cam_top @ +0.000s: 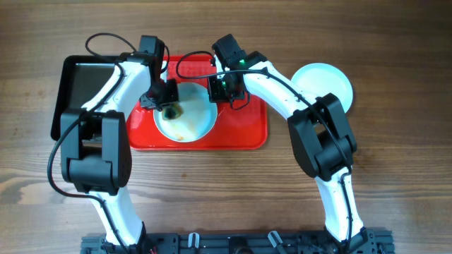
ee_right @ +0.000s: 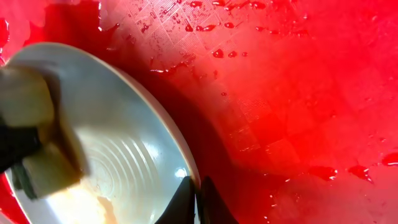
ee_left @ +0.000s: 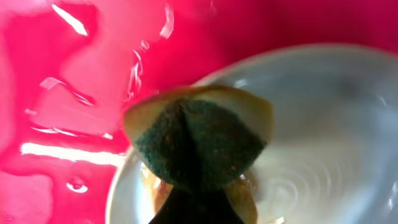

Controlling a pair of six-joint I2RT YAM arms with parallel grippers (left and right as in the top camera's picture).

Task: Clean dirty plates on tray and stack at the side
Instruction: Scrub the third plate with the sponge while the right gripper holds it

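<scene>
Plates: I count two. One dirty plate (cam_top: 187, 121) sits on the one red tray (cam_top: 240, 137). One clean plate (cam_top: 323, 83) lies on the bench (cam_top: 395, 176) beside the tray. My left hand (cam_top: 169, 107) squeezes a sponge (ee_left: 199, 143) on the dirty plate. The right wrist view shows my right hand (ee_right: 196, 202) pinching that plate's rim.

Warm brown wood-grain table (cam_top: 395, 176) under even, perhaps overhead, light.
</scene>
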